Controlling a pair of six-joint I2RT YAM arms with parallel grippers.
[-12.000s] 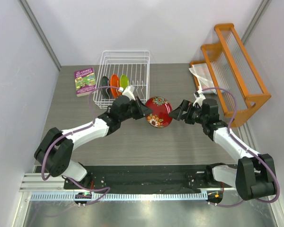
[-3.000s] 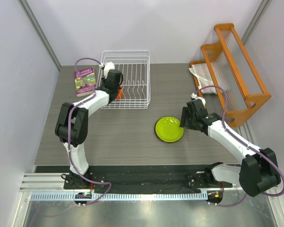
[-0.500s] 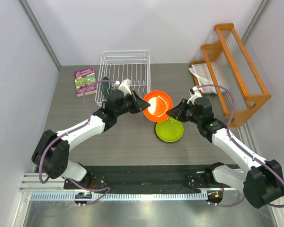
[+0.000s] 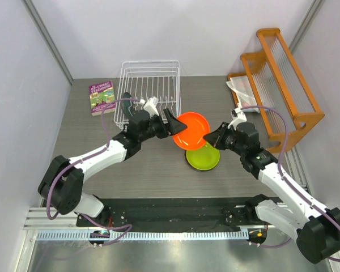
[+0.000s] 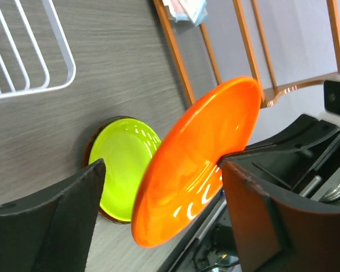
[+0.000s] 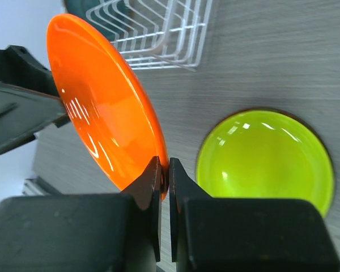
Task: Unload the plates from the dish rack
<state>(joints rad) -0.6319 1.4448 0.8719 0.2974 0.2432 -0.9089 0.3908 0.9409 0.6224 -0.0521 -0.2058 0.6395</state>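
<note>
The orange plate (image 4: pixel 191 130) hangs in the air between the two arms, tilted only partly, above the table (image 4: pixel 136 164) and just in front of the dish rack (image 4: pixel 150 62). The right gripper (image 4: pixel 211 139) has it: in the right wrist view its two fingers are pressed tight on the plate's near rim, one on each face, with only the thin edge of the plate between them. The left gripper (image 4: pixel 171 126) sits at the opposite side of the plate with its jaws spread wide; in the left wrist view the two dark fingers (image 5: pixel 56 215) stand well apart with the plate's rim in the gap, and neither is seen to press on it. Below and slightly to the right of the orange plate, the lime green plate (image 4: pixel 203 156) lies flat on the table, and a dark rim (image 5: pixel 89 156) shows beneath its edge, as of another plate under it. A dark plate (image 4: pixel 125 98) stands upright at the left end of the dish rack, partly hidden by the wires. A book (image 4: pixel 102 97) lies flat left of the rack, and the orange wooden rack (image 4: pixel 283 79) stands at the far right side of the table, close beside the right arm
</note>
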